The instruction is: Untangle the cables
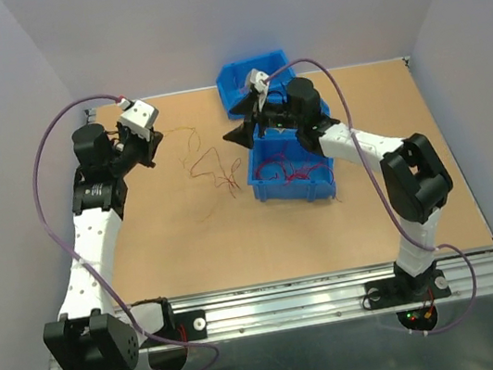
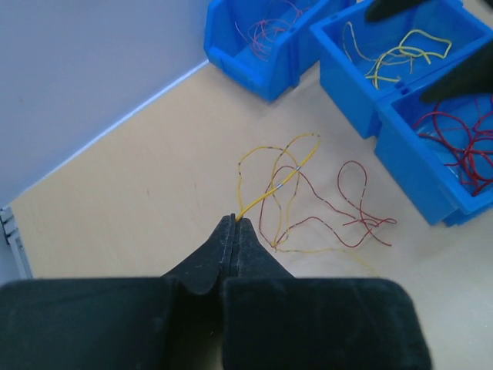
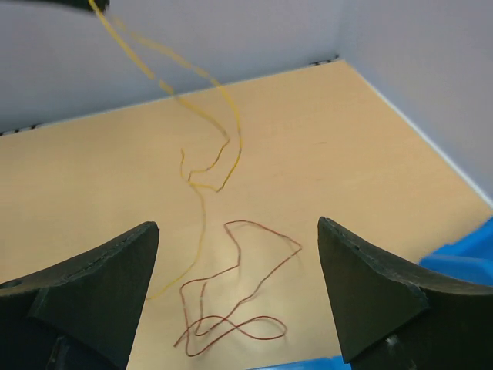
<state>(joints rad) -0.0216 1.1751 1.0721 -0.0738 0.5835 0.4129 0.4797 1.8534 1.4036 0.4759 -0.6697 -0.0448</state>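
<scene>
While pinching the end of a yellow cable (image 2: 266,196) in the left claw (image 2: 233,222), tips pressed fully together, holding that strand raised off the tan surface (image 2: 139,193). Just beyond, lying loose on the surface and apart from the yellow: a red cable (image 2: 339,208). Past the red cable, hovering with the right claw (image 3: 237,225) spread wide and gripping nothing, up by the blue bins (image 1: 253,81). Farther back, sitting sorted by colour in those bins: more cables, red in one, yellow in the next, fine reddish strands in the farthest. Apparently working through the separating step, with yellow and red already parted. Likely calling next for a pinch on the raised yellow cable by the spread claw, then dropping each strand into its matching bin.
</scene>
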